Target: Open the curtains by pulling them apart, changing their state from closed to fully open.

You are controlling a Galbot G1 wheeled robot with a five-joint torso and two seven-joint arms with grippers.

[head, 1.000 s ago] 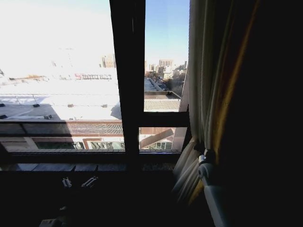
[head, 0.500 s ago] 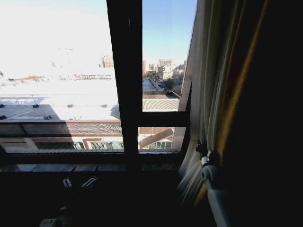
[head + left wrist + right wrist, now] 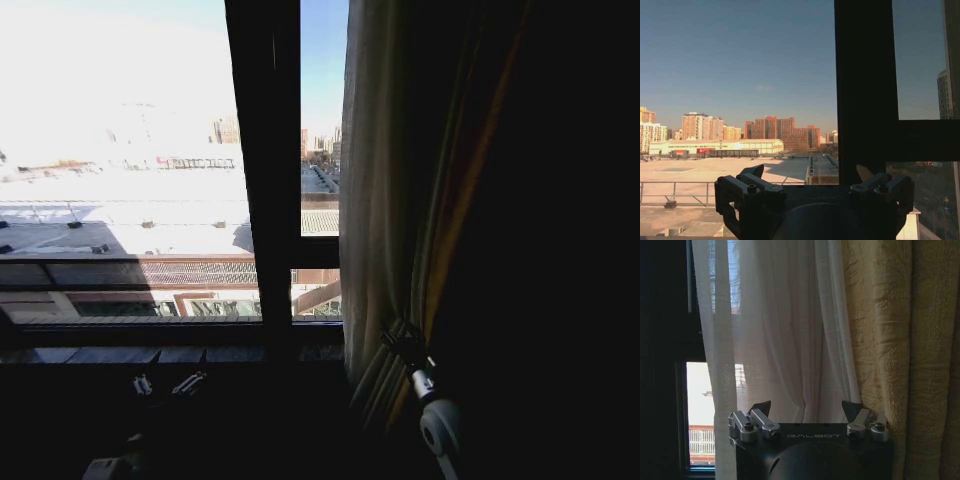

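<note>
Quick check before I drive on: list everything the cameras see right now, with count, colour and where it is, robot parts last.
Sheer curtain: one panel, white-cream, bunched at the right side of the window, hanging just past the right gripper.
Heavy curtain: one, yellow-beige, beside the sheer one on the side away from the glass.
Window frame bars: dark, one upright with a crossbar, middle of the window.
Window sill: one, dark, below the glass.
Buildings outside: several, orange-brown and pale, beyond a flat rooftop.
Left gripper: one, dark, fingers open, facing bare glass and the frame.
Right gripper: one, black with silver finger mounts, fingers open, at the sheer curtain, not gripping it.
</note>
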